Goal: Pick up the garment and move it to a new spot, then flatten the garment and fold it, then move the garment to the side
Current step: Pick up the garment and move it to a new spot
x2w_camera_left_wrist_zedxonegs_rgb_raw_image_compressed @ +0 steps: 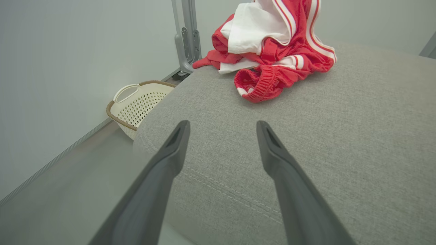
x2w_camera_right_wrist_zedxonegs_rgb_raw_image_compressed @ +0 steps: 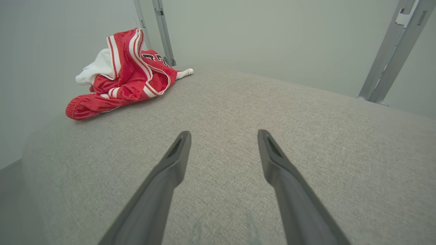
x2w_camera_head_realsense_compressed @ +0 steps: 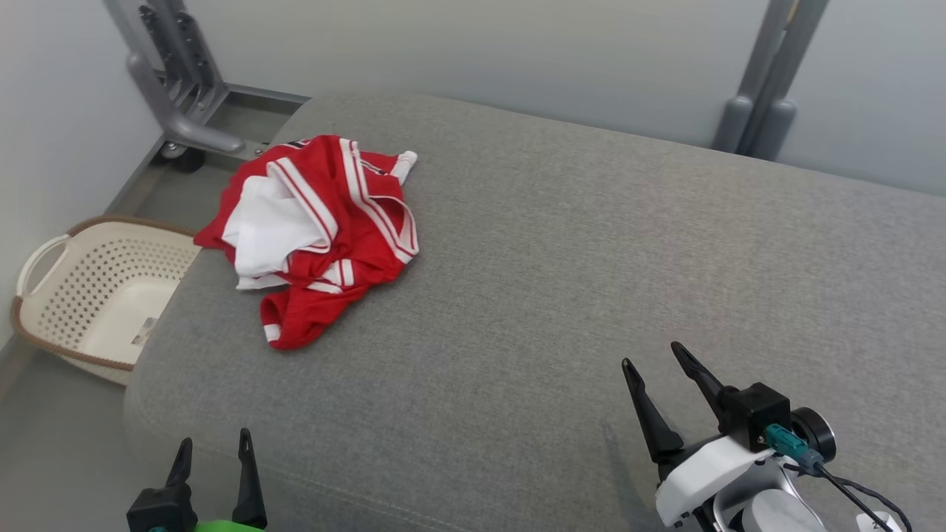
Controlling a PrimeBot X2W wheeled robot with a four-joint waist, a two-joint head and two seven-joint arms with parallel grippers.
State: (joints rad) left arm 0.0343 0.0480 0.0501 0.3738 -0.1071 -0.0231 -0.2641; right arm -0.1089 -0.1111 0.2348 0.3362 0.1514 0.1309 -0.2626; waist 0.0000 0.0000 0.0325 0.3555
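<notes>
Well ahead of the left gripper [x2w_camera_head_realsense_compressed: 214,437], slightly to its right: crumpled red-and-white jersey [x2w_camera_head_realsense_compressed: 347,244], long axis running away; far off leftward from the right gripper [x2w_camera_head_realsense_compressed: 651,355]. Spread wide and empty, both.

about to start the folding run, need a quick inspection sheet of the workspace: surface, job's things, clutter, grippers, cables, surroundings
surface: grey fabric cushion, stitched seam along its near edge
job's things: red and white garment, crumpled in a heap near the cushion's far left corner, not flattened or folded
clutter: nothing seen
grippers: left gripper open, holding nothing, at the near left edge; right gripper open, holding nothing, over the near right of the cushion; both well short of the garment
cables: teal-plugged cable at the right wrist, behind the fingers
surroundings: cream perforated basket on the floor left of the cushion; grey metal stand legs by the pale wall
</notes>
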